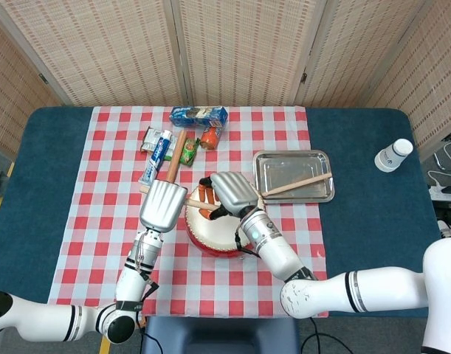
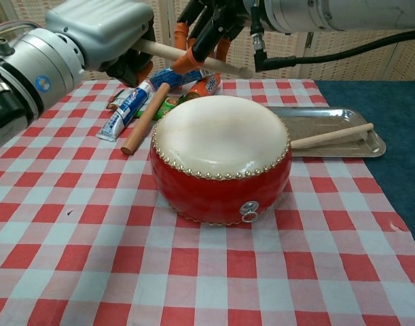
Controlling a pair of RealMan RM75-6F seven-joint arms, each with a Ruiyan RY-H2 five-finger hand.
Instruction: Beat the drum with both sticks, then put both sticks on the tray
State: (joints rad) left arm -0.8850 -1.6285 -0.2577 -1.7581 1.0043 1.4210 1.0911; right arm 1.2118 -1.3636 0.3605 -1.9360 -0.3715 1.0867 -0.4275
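A red drum (image 1: 215, 234) with a white skin (image 2: 221, 129) stands mid-table on the checked cloth. My left hand (image 1: 164, 206) grips a wooden drumstick (image 2: 214, 63) held level just above the drum's far edge. My right hand (image 1: 232, 192) meets it there, and its orange-tipped fingers (image 2: 184, 60) pinch the same stick from its near and far sides. A second drumstick (image 1: 299, 183) lies slantwise in the steel tray (image 1: 293, 161) to the right of the drum; in the chest view this stick's near end goes out of sight behind the drum.
Behind the drum lie a toothpaste tube (image 1: 156, 150), a wooden rod (image 1: 175, 156), a blue box (image 1: 199, 115), a green packet (image 1: 190, 151) and an orange can (image 1: 209, 138). A white cup (image 1: 393, 155) stands on the blue table at the far right.
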